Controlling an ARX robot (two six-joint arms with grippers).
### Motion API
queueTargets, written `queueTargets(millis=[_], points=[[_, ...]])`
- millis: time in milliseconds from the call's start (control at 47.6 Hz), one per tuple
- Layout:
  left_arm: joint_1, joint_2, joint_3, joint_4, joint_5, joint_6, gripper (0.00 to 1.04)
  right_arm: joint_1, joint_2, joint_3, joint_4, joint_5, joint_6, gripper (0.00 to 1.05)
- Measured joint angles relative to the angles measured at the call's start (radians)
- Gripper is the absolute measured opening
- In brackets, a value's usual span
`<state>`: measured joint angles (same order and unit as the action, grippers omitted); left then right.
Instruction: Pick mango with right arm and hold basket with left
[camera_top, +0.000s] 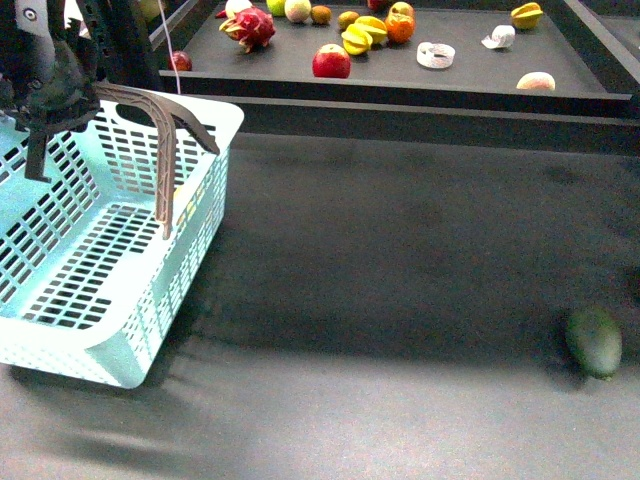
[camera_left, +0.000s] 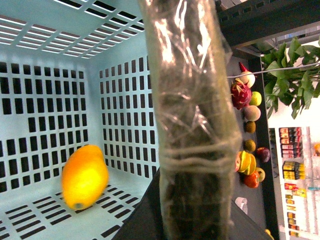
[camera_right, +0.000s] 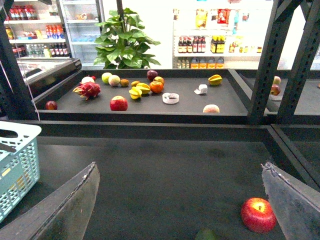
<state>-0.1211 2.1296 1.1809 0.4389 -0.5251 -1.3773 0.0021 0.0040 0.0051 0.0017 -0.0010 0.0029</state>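
Mango (camera_left: 84, 176): lies on the basket (camera_top: 100, 330) floor.
Left gripper (camera_top: 55, 100): clamped on the basket handle (camera_top: 165, 150).
Right gripper (camera_right: 180, 200): fingers spread, holding nothing.
Avocado (camera_top: 594, 342): on the worktop (camera_top: 400, 250), well right of basket.
Shelf (camera_top: 470, 70): beyond basket, carrying fruit.

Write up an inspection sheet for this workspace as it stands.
Surface: dark grey table, bare in the middle.
Job's things: mango lies inside the basket, on its slotted floor.
Clutter: dark green fruit at the table's right edge; red apple near the right claw.
Claws: left claw at the basket handle, grip not clear; right claw open, empty.
Cables: thin white cord behind the basket.
Surroundings: rear shelf with mixed fruit; plant and shop shelves beyond.
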Motion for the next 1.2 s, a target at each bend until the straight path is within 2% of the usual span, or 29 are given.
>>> queueTargets(millis=[273, 294, 588, 798, 966, 1050, 1197], points=[[0.013, 0.036, 0.007, 0.047, -0.01, -0.106, 0.08, 0.0, 0.0, 0.0, 0.0, 0.0, 0.0, 0.97], [0.014, 0.036, 0.007, 0.049, -0.009, -0.115, 0.11, 0.0, 0.0, 0.0, 0.0, 0.0, 0.0, 0.97], [0.019, -0.016, -0.045, 0.056, -0.034, -0.119, 0.57, 0.0, 0.0, 0.0, 0.0, 0.0, 0.0, 0.97], [0.024, -0.234, -0.227, 0.128, -0.026, -0.021, 1.01, 0.0, 0.0, 0.0, 0.0, 0.0, 0.0, 0.97], [0.064, -0.404, -0.421, 0.201, 0.006, 0.105, 0.99, 0.0, 0.0, 0.0, 0.0, 0.0, 0.0, 0.97], [0.112, -0.553, -0.562, 0.245, 0.033, 0.18, 0.99, 0.0, 0.0, 0.0, 0.0, 0.0, 0.0, 0.97], [0.196, -0.796, -0.788, 0.208, 0.039, 0.209, 0.99, 0.0, 0.0, 0.0, 0.0, 0.0, 0.0, 0.97]])
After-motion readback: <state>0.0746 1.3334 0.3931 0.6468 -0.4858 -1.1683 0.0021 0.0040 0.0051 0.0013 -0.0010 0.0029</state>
